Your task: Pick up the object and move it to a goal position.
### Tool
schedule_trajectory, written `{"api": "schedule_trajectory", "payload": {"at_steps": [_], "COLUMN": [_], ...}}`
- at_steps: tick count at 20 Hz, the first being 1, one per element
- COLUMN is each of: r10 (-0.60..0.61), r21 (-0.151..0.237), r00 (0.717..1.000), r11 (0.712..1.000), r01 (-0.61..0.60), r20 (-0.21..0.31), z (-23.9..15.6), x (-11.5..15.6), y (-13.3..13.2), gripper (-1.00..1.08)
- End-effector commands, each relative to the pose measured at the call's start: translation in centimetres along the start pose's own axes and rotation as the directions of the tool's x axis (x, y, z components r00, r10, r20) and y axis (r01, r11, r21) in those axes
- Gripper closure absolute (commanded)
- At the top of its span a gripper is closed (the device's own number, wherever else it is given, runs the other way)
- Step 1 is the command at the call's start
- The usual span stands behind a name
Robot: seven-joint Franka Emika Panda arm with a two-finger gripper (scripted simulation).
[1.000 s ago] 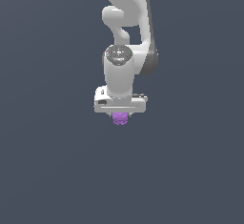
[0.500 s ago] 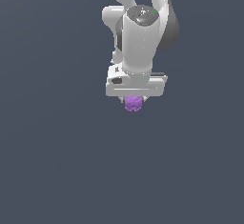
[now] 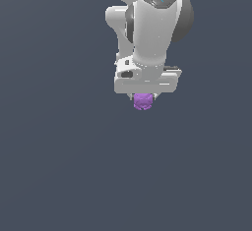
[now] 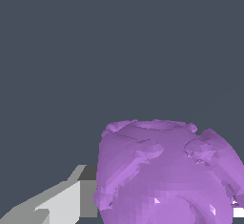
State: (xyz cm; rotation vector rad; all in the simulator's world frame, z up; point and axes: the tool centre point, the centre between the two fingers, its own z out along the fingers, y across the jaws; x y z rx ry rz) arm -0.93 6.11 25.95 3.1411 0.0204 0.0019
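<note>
The hand (image 3: 144, 96) is clenched on the purple lumpy block (image 3: 142, 101), which hangs beneath it. This looks like the carry step; next, steady travel to the unseen goal.

In the exterior view we can see only the tips of the gripper's fingers: the wide white body hides the rest of them, and it also covers the top part of the purple object (image 3: 142, 102). The arm is cut by the upper edge. In the wrist view the object (image 4: 167, 175) is cut by the lower and side edges, and one finger (image 4: 62, 201) shows only partly.
</note>
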Motion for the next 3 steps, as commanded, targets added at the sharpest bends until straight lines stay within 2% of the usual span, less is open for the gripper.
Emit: {"api": "schedule_trajectory", "payload": {"at_steps": [1, 3], "r10": [0.001, 0.001], "r21": [0.001, 0.001], "r00": [1.0, 1.0], "r11": [1.0, 1.0], "r01": [-0.001, -0.001], "r20": [0.001, 0.001], "z": [0.22, 0.35], "x": [0.07, 0.11], "y": [0.16, 0.24], "gripper": [1.08, 1.08]}}
